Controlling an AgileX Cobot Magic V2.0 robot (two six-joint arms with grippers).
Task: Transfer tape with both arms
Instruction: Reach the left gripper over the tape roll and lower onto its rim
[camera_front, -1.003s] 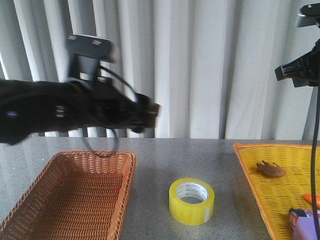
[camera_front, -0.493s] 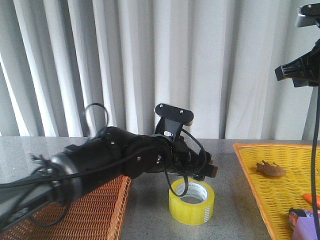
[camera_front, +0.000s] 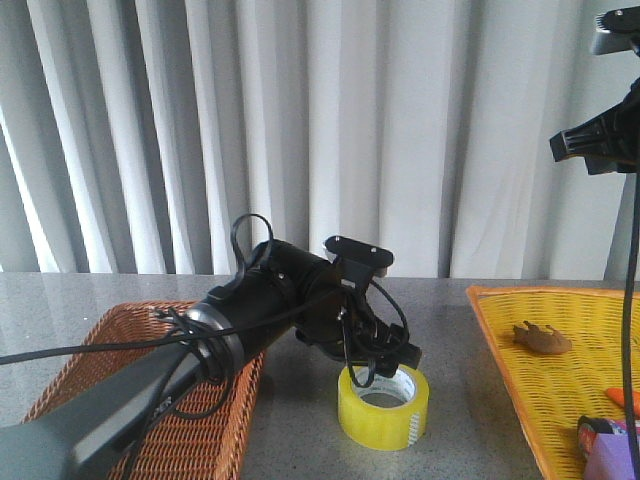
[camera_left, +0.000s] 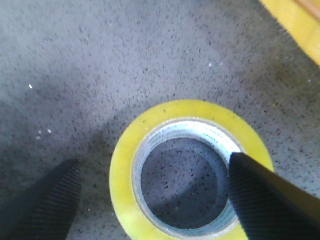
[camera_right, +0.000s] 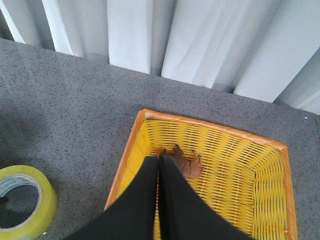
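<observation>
- tape (camera_front: 384, 403) lies flat on the grey table (camera_front: 450, 310), hole up, between the brown wicker basket (camera_front: 80, 400) and the yellow basket (camera_front: 560, 380); not lifted yet.
- Change: a second ago the left arm was high above the brown wicker basket, well apart from the tape; half a second ago it was swinging down beside the roll; now the left gripper (camera_front: 385, 370) is right over the tape, tips above the rim.
- Left wrist view: jaws apart and above the roll wall. One finger (camera_left: 265, 200) is over the edge of the core (camera_left: 187, 180); the other finger (camera_left: 45, 200) is outside the yellow rim, above the table. No squeeze yet.
- Meaning, as a judgement: reach is still under way, the pinch on the roll wall is the next step, and the handover to the other arm has not begun.
- right gripper (camera_right: 159, 165) has its jaws together, holding nothing. It hangs above the yellow basket, well apart from the tape, over a small brown object (camera_right: 185, 162) in that basket.
- Tape itself has not shifted on the table across the three front views.
- Writing: small dark print on the white core, seen in the front view; too small and blurred to read. No brand legible anywhere else.
</observation>
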